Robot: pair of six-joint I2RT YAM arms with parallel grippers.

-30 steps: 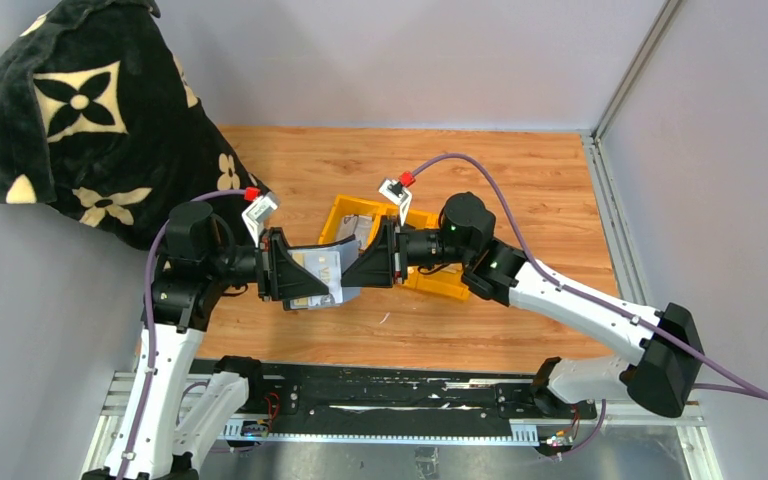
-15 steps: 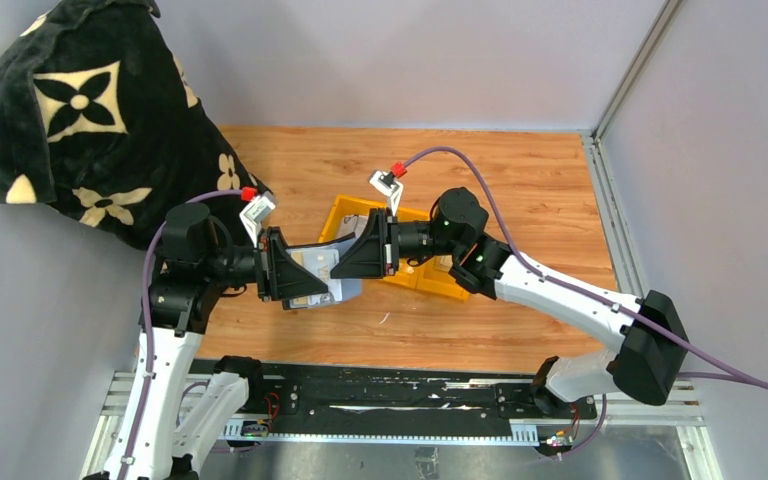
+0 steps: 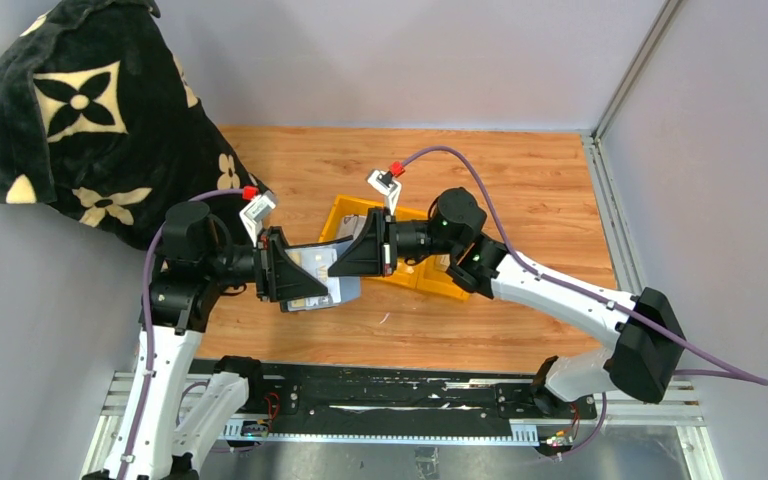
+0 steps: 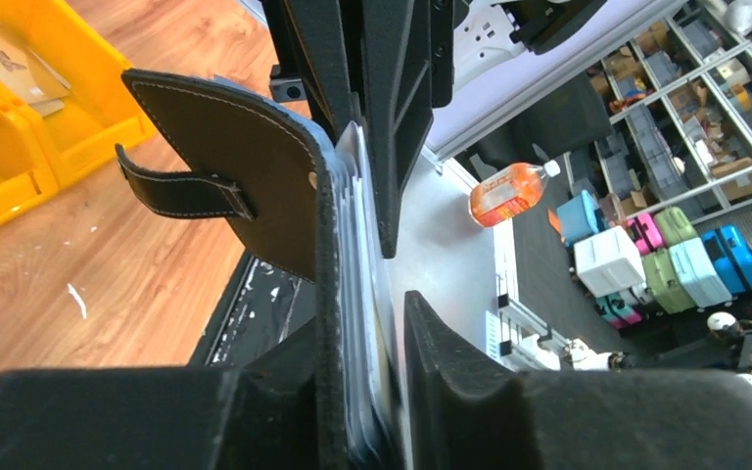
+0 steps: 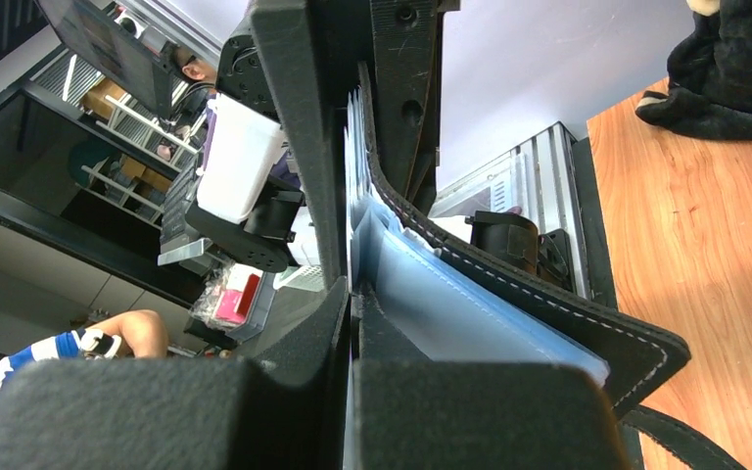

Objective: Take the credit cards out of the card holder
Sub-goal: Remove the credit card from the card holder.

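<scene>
The card holder (image 3: 325,280), seen from above, is held over the table (image 3: 540,180), beside the yellow bin (image 3: 438,285). In the left wrist view, it is pinched by the left gripper (image 4: 367,333) so it cannot slip. In the right wrist view, a thin plastic sleeve is squeezed by the right gripper (image 5: 352,299), probably for getting the cards out.

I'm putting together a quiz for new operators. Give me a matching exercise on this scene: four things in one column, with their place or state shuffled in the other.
Things:
1 card holder
2 yellow bin
3 flowered blanket
4 left gripper

Place or state:
A resting on the wooden table
B heaped at the far left corner
C clamped on the card holder
D held off the table, flap open

Pairs: 1-D, 2-A, 3-B, 4-C.
</scene>
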